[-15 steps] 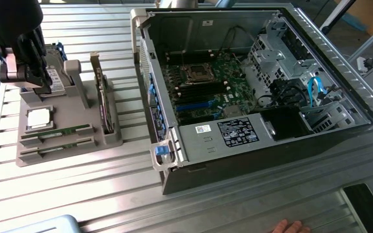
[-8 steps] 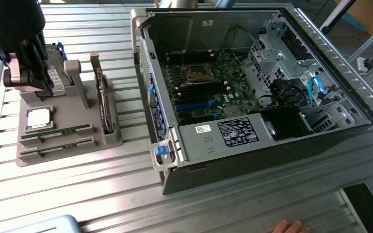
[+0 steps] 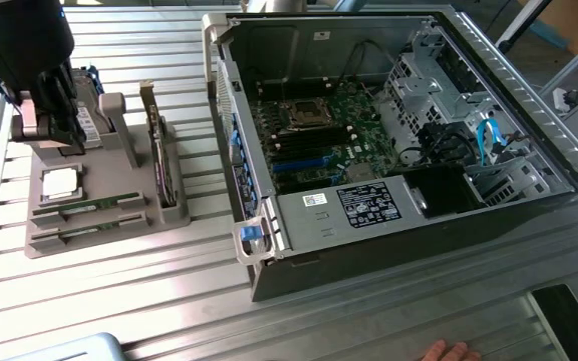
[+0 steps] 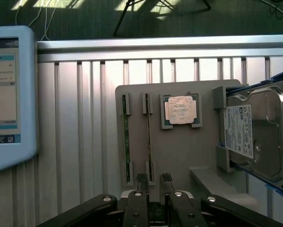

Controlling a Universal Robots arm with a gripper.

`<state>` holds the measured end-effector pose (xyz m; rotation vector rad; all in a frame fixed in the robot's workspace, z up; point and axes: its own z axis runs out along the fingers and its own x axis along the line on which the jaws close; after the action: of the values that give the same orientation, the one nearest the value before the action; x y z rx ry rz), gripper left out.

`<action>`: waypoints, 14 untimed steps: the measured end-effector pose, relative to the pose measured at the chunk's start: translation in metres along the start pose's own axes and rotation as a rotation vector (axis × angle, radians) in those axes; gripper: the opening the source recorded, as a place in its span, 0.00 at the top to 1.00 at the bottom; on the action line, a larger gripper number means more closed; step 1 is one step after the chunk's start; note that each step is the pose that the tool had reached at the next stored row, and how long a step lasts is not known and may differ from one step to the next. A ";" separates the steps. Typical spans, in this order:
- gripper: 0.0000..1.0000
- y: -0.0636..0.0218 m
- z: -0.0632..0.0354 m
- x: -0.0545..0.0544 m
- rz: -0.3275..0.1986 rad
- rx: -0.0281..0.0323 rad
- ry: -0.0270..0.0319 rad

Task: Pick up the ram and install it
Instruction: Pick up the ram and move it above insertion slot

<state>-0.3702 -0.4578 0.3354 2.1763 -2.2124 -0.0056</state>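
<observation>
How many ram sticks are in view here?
2. Both sit in the tray's slots: one ram beside the chip, the other ram at the tray's outer edge. More could be hidden inside the case.

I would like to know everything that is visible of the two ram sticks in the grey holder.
The two ram sticks are long, thin green boards. Each stands on edge in its own narrow slot of the grey holder, parallel and side by side, next to the square processor chip. Only the slot walls touch them; nothing grips them.
</observation>
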 end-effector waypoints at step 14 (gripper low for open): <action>0.76 -0.0005 0.0156 0.002 -0.014 0.0003 0.0004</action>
<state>-0.3702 -0.4597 0.3198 2.1919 -2.1969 -0.0052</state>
